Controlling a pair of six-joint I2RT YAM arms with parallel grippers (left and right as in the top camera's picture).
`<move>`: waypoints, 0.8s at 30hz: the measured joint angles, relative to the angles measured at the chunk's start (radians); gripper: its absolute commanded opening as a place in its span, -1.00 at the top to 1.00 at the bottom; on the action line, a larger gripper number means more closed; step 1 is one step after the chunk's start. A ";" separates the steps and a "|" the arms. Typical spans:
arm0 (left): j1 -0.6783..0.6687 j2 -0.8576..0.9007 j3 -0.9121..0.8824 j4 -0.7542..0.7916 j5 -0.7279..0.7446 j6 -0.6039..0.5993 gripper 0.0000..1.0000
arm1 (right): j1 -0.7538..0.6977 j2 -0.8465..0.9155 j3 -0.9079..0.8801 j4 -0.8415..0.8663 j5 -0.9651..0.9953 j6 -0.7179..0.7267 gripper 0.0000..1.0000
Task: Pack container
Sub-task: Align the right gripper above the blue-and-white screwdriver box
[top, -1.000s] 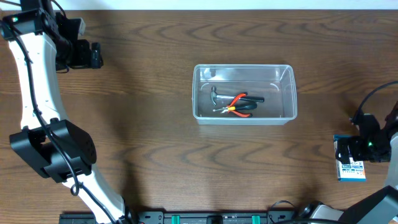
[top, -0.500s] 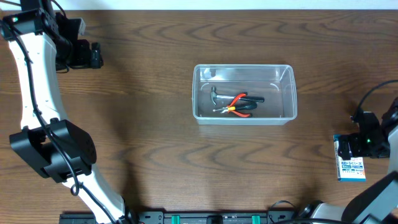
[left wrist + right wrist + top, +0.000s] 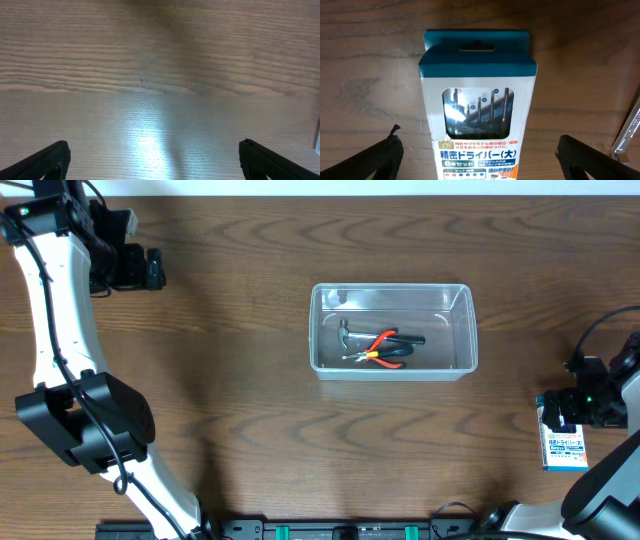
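The clear plastic container (image 3: 393, 330) sits mid-table and holds a small hammer (image 3: 347, 334) and red-handled pliers (image 3: 383, 348). A blue-and-white screwdriver pack (image 3: 564, 448) lies flat at the right edge; in the right wrist view the pack (image 3: 479, 110) lies between my right gripper's fingers. My right gripper (image 3: 562, 412) (image 3: 479, 160) is open, its fingers on either side of the pack and apart from it. My left gripper (image 3: 150, 268) (image 3: 152, 160) is open and empty over bare wood at the far left back.
The wooden table (image 3: 250, 420) runs to the edges of view. A metal tool's tip (image 3: 629, 131) shows at the right edge of the right wrist view. The left arm's white links (image 3: 60, 330) stand along the left side.
My right gripper has shifted slightly along the right edge over the screwdriver pack. The left arm and the container have not moved.
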 measured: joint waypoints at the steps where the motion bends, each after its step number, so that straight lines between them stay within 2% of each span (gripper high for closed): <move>1: 0.000 0.000 0.000 0.000 0.000 0.000 -0.96 | 0.000 0.000 0.000 0.000 0.000 0.001 -0.99; 24: 0.000 0.000 0.000 0.000 0.000 0.000 -0.96 | -0.037 0.000 -0.046 0.000 -0.016 -0.007 -0.98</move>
